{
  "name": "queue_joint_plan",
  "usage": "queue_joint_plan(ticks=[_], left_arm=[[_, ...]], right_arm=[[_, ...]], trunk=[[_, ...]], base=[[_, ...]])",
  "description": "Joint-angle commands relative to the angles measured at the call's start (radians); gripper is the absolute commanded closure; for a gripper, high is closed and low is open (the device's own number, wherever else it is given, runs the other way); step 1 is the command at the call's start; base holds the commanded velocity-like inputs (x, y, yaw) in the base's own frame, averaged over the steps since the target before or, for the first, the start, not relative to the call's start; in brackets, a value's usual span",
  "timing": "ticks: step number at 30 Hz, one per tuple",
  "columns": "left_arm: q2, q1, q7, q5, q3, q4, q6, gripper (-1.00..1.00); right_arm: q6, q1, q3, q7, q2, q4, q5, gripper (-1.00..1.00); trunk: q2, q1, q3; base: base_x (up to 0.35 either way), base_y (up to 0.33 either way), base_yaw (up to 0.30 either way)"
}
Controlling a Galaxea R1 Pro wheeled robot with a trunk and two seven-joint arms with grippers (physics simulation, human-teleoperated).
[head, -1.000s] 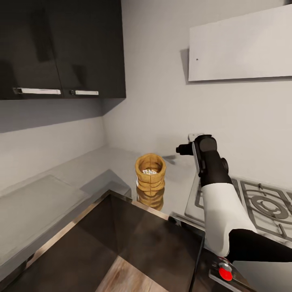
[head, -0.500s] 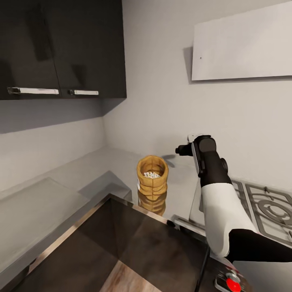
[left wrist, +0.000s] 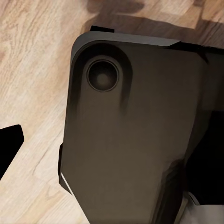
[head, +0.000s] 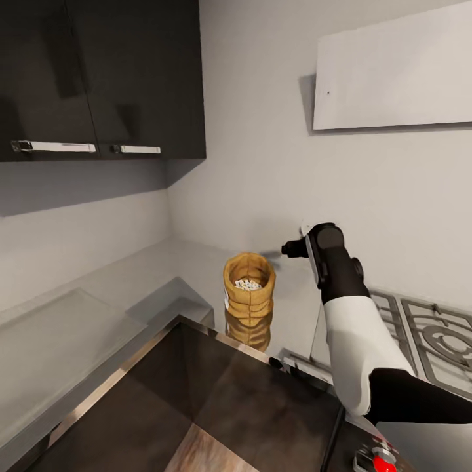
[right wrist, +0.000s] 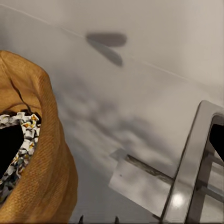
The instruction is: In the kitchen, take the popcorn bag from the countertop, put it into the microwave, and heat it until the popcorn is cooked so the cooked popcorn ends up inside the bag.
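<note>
The popcorn bag, a soft creased burlap sack probably light and easily crushed, stands upright on the glossy grey countertop beside the gas hob; the right gripper, finger spacing indeterminable, hovers near its rolled rim, the likeliest hold.

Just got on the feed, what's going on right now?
The right arm is stretched out over the countertop, its gripper hovering just right of the popcorn bag and not touching it. The bag stands upright and open, kernels visible inside, left of the hob. Nothing is grasped yet.
</note>
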Motion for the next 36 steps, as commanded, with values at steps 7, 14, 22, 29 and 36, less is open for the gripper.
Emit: queue_joint_plan(ticks=[7,14,22,29,36], left_arm=[[0.0,0.0,0.0,0.007,0.002,0.0,-0.002,-1.0],[-0.001,0.0,0.0,0.007,0.002,0.0,-0.002,-1.0],[-0.001,0.0,0.0,0.007,0.002,0.0,-0.002,-1.0],[-0.001,0.0,0.0,0.007,0.002,0.0,-0.002,-1.0],[-0.001,0.0,0.0,0.007,0.002,0.0,-0.002,-1.0]], right_arm=[[0.003,-0.001,0.03,-0.127,0.001,0.101,0.008,-1.0],[0.003,-0.001,0.032,-0.166,0.001,0.1,0.002,-1.0],[0.003,-0.001,0.031,-0.165,0.001,0.1,0.001,-1.0],[0.003,-0.001,0.028,-0.161,0.001,0.1,-0.001,-1.0],[0.003,-0.001,0.028,-0.159,0.001,0.1,-0.004,-1.0]], trunk=[[-0.001,0.0,-0.001],[-0.001,0.0,-0.001],[-0.001,0.0,-0.001],[-0.001,0.0,-0.001],[-0.001,0.0,-0.001]], base=[[0.0,0.0,0.0],[0.0,0.0,0.0],[0.0,0.0,0.0],[0.0,0.015,0.0],[0.0,0.273,0.0]])
